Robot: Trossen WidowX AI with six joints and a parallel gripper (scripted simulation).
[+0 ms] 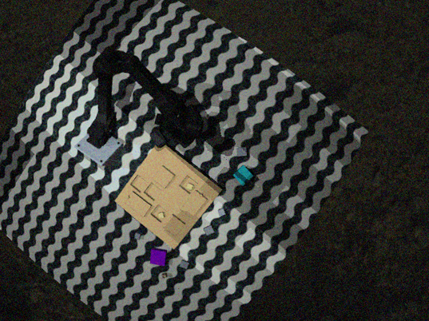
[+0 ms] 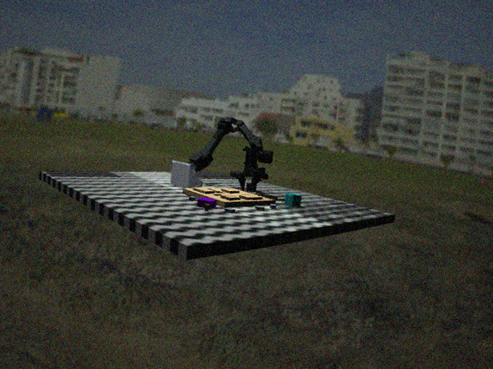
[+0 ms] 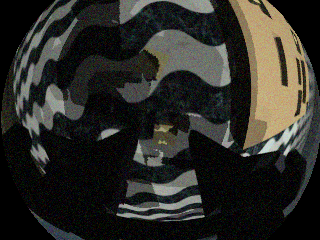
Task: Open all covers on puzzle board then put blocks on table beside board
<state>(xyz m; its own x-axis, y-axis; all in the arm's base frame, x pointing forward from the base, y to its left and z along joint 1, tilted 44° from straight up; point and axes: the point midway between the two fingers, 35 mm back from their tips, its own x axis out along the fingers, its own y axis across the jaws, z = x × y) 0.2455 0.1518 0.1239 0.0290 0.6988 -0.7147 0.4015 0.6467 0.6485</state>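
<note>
The tan puzzle board [image 1: 143,164] [image 2: 248,202] [image 3: 265,85] lies flat, with recesses and raised outlines. Two pale yellow knobs [image 1: 190,186] [image 1: 161,215] show on it. I cannot tell clearly how the covers stand or what the wells hold. A teal block [image 1: 242,174] [image 2: 292,199] rests on the table off the board's far right corner. A purple block [image 1: 157,256] [image 2: 206,203] rests off its near side. My gripper [image 2: 248,187] [image 3: 165,131] is open, pointing down low over the table just behind the board. Whether a block lies between its dark fingers is unclear.
Small grey tiles [image 1: 241,151] [image 1: 208,229] [image 1: 184,263] and a mottled scrap [image 1: 165,275] lie around the board. The arm's pale base plate [image 1: 99,151] [image 2: 182,174] stands left of it. The table has a wavy black-and-white pattern and shadow patches.
</note>
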